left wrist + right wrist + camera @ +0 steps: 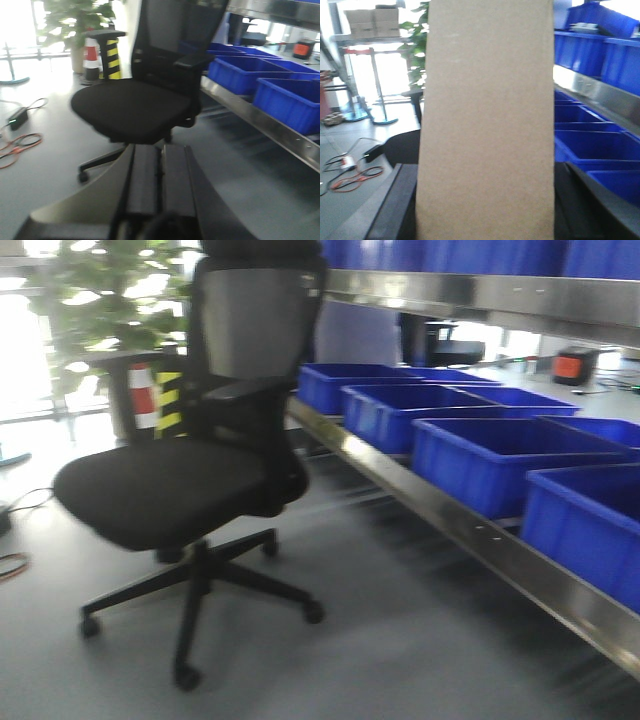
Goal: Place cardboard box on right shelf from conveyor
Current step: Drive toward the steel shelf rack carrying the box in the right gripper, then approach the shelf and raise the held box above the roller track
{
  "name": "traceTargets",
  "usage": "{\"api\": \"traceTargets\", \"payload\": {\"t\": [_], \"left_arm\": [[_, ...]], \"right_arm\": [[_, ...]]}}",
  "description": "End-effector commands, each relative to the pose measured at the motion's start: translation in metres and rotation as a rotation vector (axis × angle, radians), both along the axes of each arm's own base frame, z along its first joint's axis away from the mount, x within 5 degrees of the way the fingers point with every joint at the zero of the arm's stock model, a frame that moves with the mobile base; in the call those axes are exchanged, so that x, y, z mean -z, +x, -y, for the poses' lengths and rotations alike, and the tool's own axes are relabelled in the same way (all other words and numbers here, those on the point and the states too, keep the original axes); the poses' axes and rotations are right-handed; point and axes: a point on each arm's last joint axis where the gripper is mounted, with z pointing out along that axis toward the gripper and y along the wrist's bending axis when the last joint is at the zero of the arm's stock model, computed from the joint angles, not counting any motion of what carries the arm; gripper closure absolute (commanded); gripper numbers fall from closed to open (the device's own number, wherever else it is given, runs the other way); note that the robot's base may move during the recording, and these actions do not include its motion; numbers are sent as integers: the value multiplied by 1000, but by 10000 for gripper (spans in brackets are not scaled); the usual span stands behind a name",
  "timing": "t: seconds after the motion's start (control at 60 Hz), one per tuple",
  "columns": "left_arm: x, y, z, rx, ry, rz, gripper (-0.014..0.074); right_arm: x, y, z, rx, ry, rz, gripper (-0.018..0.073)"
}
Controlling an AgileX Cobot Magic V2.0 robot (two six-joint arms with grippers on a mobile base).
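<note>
The tan cardboard box (pixel 487 100) fills the middle of the right wrist view, standing upright between the dark fingers (pixel 400 205) of my right gripper (pixel 487 200), which is shut on its two sides. To the right runs the stainless-steel right shelf (pixel 480 535), its shiny front lip (pixel 270 132) stretching away from me. My left gripper (pixel 160 150) is shut with its pads together and holds nothing. The conveyor is out of view. Neither gripper shows in the front view.
A black office chair (pixel 190 480) stands on the grey floor left of the shelf. Several blue bins (pixel 500 455) sit on the shelf, with an upper shelf (pixel 480 295) above them. Cables (pixel 20 145) lie on the floor at left, with a plant (pixel 110 290) behind.
</note>
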Motion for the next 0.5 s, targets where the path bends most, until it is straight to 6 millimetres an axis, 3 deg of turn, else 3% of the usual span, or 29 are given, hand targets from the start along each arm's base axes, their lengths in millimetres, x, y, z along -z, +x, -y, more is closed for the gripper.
{"api": "traceTargets", "payload": {"t": [0.0, 0.484], "left_arm": [[-6, -1, -1, -7, -11, 93, 713], [-6, -1, -1, -5, -11, 93, 713]], "right_arm": [[-16, -2, 0, -1, 1, 116, 409], [-16, -2, 0, -1, 1, 116, 409]]}}
